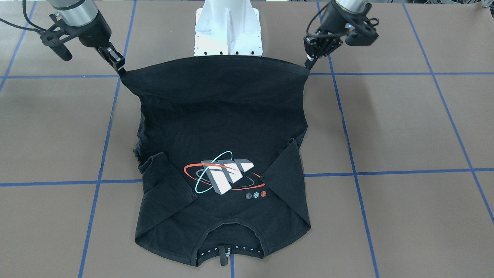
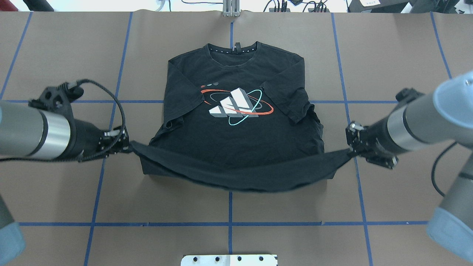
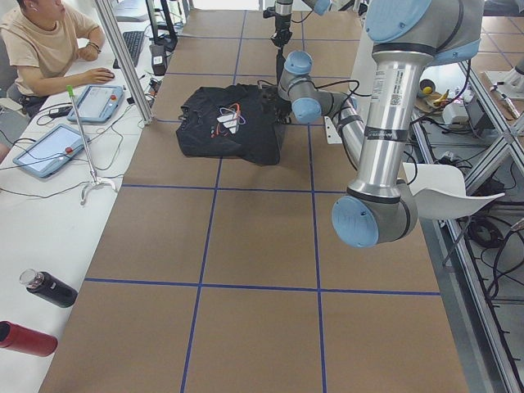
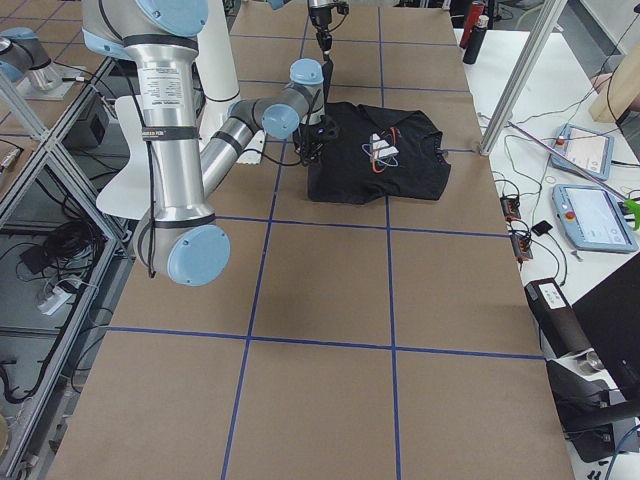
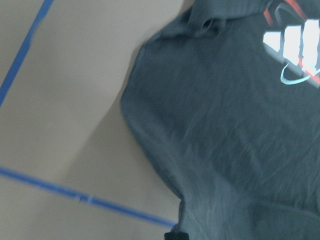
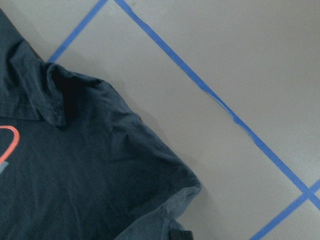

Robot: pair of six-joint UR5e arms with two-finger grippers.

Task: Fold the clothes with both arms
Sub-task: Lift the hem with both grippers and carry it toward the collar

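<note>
Jaws of left gripper and right gripper each pinched on 1 hem corner of black T-shirt, lying logo-up mid-worktop, hem raised but slack; item judged light, limp, sag-prone; best held at both corners, evenly tensioned.

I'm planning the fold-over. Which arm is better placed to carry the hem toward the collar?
Neither alone. The left gripper and right gripper each pinch a hem corner of the T-shirt, about level and equally far from the collar; probably both should move together.
</note>
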